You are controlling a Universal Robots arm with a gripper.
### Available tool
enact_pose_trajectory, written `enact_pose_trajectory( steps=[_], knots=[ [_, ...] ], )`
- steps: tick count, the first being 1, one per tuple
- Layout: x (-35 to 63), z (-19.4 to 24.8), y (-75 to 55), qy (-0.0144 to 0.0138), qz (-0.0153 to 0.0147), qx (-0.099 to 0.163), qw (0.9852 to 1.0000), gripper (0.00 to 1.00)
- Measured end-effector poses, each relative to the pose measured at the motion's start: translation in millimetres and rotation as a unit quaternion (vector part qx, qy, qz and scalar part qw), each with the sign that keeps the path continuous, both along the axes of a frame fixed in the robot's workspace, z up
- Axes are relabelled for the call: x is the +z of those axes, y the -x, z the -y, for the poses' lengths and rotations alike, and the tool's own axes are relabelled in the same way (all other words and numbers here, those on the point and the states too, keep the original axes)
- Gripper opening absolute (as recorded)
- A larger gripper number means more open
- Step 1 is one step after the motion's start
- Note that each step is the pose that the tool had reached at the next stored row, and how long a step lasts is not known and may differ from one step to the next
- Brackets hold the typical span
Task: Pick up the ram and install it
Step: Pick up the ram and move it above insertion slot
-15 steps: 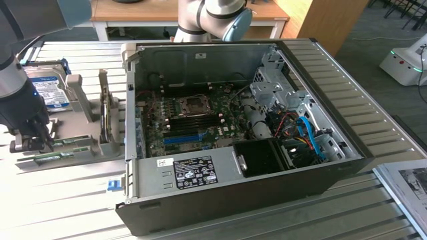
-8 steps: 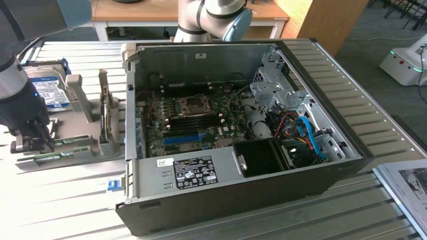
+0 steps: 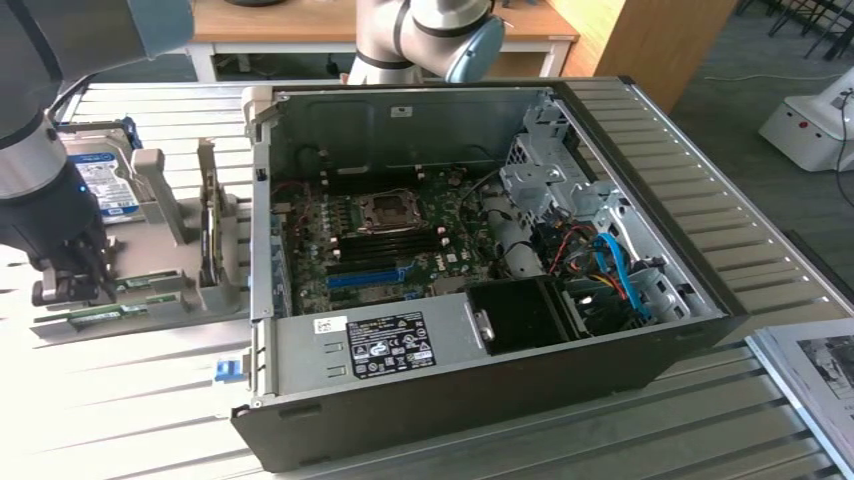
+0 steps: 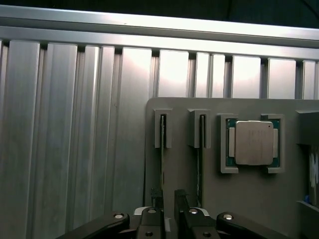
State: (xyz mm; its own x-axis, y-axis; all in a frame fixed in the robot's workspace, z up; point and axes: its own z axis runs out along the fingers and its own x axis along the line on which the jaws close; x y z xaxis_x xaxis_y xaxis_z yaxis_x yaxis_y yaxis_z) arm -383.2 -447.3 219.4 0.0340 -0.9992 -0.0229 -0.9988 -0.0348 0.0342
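Observation:
Two thin green ram sticks stand edge-on in slots of a grey holder (image 4: 239,199). One ram stick (image 4: 162,164) runs in between my fingertips (image 4: 156,195); the other ram stick (image 4: 199,164) sits one slot over. My gripper (image 4: 168,198) is open, its fingers on either side of the first stick with a gap showing. In the exterior view the gripper (image 3: 70,282) hangs low over the holder at that view's left, by the green ram (image 3: 107,313). The motherboard's black slots (image 3: 390,240) lie inside the open computer case (image 3: 441,380).
A processor chip (image 4: 253,143) rests in a pocket of the holder beside the sticks. A hard drive (image 3: 107,185) and an upright expansion card (image 3: 208,220) stand on the same holder. The ribbed metal table (image 4: 75,149) surrounds it. A blue slot (image 3: 363,278) lies on the motherboard.

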Motion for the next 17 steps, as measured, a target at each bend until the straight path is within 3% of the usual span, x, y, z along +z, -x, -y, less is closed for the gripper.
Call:
enact_pose_trajectory(
  steps=[17],
  knots=[
    [-0.1, 0.0, -17.7, 0.0, -0.0005, 0.0, 1.0, 0.24]
  ],
)
